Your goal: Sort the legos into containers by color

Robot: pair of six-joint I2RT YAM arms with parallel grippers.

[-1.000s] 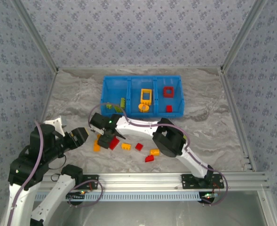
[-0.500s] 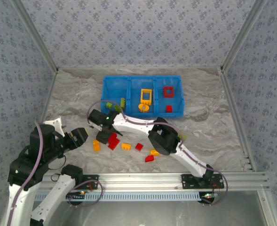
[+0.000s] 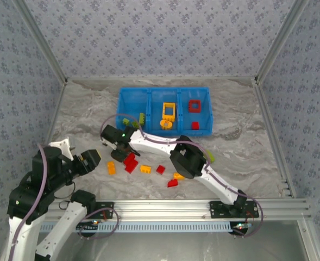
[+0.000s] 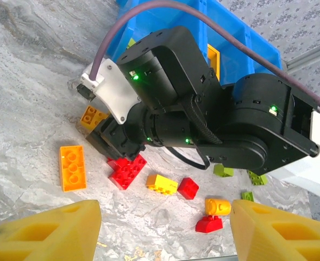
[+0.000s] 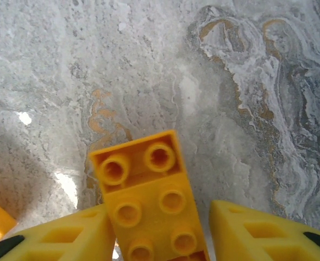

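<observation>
In the right wrist view a yellow-orange brick (image 5: 149,201) lies studs-up on the marble table, between the fingers of my right gripper (image 5: 162,234). The left finger (image 5: 67,236) touches it and the right finger (image 5: 257,231) stands a little off it. From the top, that gripper (image 3: 118,154) is down on the table just left of the red bricks (image 3: 130,162). My left gripper (image 4: 165,217) hovers open and empty over the loose legos: an orange brick (image 4: 73,167), a red one (image 4: 126,171), a yellow one (image 4: 161,184). The blue bin (image 3: 120,109) holds green, yellow and red pieces.
More loose bricks lie near the front: red (image 3: 160,169), yellow (image 3: 178,175), red (image 3: 173,183), and green ones (image 4: 223,171) by the right arm. The right arm stretches across the table's middle. Metal frame posts and patterned walls enclose the table.
The right gripper has moved left and down onto the yellow-orange brick and its jaws have narrowed around it. The left arm has barely shifted.
</observation>
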